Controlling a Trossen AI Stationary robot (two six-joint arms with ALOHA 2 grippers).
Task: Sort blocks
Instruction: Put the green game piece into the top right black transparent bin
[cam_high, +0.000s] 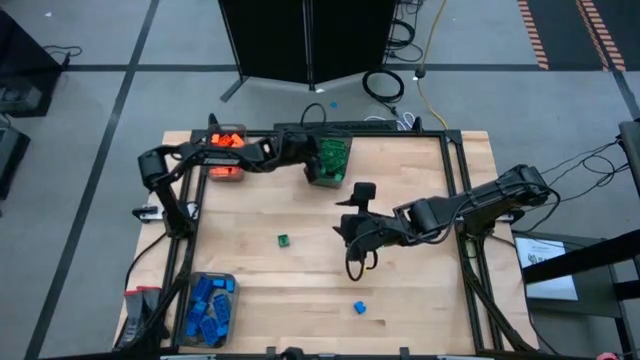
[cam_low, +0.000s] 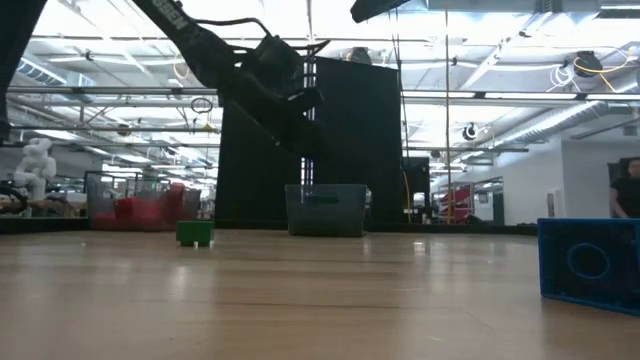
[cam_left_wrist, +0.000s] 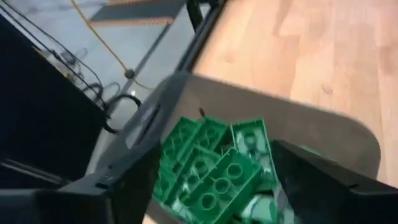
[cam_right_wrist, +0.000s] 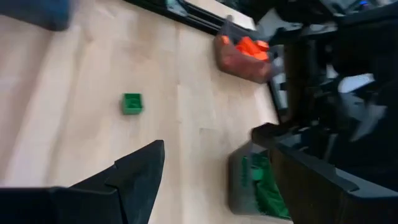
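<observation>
My left gripper (cam_left_wrist: 217, 186) hangs open over the green bin (cam_high: 331, 160) at the table's far edge. Nothing is between its fingers; several green blocks (cam_left_wrist: 214, 171) lie in the bin below them. My right gripper (cam_high: 347, 228) hovers open and empty above the middle of the table. One green block (cam_high: 283, 240) lies flat on the wood left of it, also seen in the right wrist view (cam_right_wrist: 132, 102). A blue block (cam_high: 359, 308) stands on its side near the front edge. The orange bin (cam_high: 228, 152) holds orange blocks, and the blue bin (cam_high: 208, 308) holds blue ones.
A black frame rail (cam_high: 455, 180) runs around the tabletop. Bare wood lies between the loose green block and the blue block. The left arm (cam_high: 250, 152) stretches along the far edge over the orange bin. A dark cable loop (cam_high: 356, 262) hangs under the right arm.
</observation>
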